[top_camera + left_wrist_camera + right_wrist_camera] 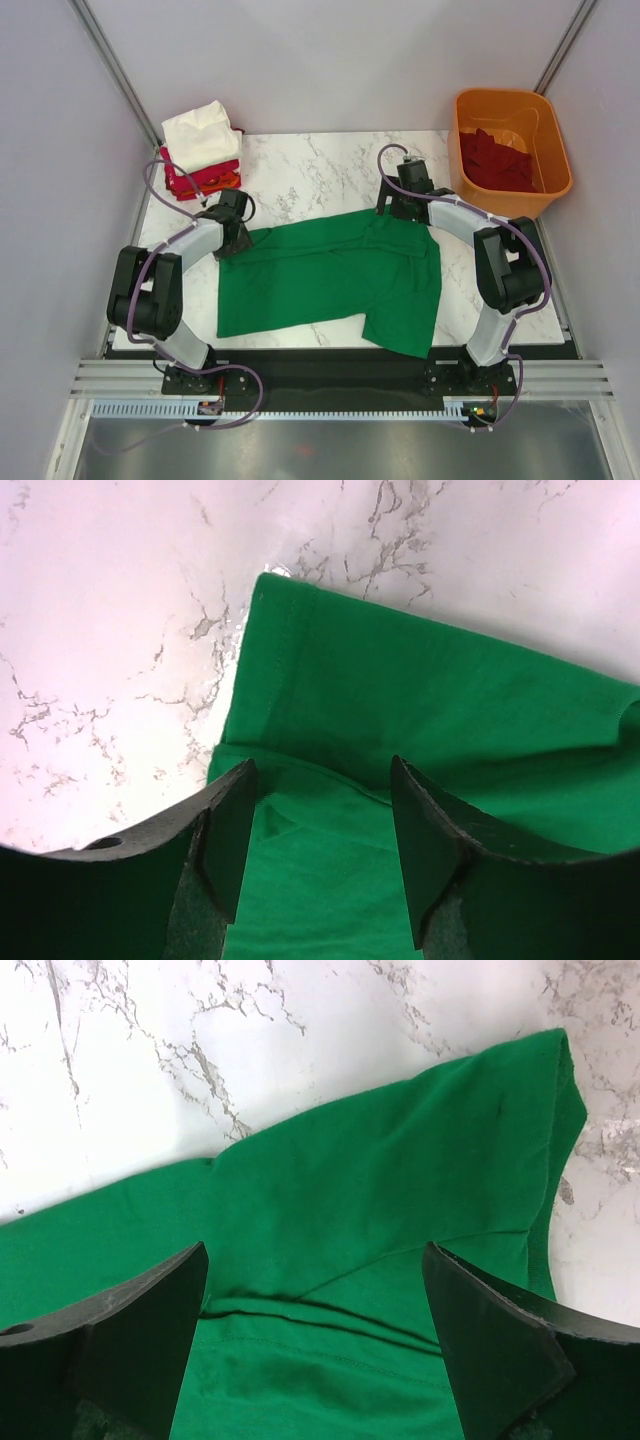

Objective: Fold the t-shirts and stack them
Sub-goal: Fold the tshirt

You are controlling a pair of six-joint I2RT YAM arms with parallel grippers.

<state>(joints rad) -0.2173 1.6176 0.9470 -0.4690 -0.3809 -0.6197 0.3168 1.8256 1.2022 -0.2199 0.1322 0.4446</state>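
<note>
Left gripper (320, 810): jaws part-way apart, not clamped. Green shirt (330, 280) sits directly under it. The fingers (232, 830) straddle a folded edge of the cloth, and a small ridge of fabric lies against the inner face of one finger. Can't tell if the tips touch the cloth. A hemmed corner of the shirt runs ahead of the tips, with bare table (310, 170) beyond it and off to one side.

Right gripper (315, 1300): jaws wide apart, only flat cloth below the gap. Same shirt under it. A crease crosses between the fingers. A hemmed flap extends ahead and to the right of the tips, marble past it.

Top view: shirt is spread across the table between the two grippers. Left gripper is over its far-left corner, right gripper over its far edge near the right corner. The shirt's right side hangs down toward the near edge and looks bulkier there.

Cream shirt (205, 135) lies on top of red shirts (200, 180). That stack is beyond and outboard of the left gripper, at the far-left table corner, apart from the green shirt.

Tub (545, 125) is beyond and outboard of the right gripper, off the far-right corner, with a maroon shirt (495, 160) inside.
</note>
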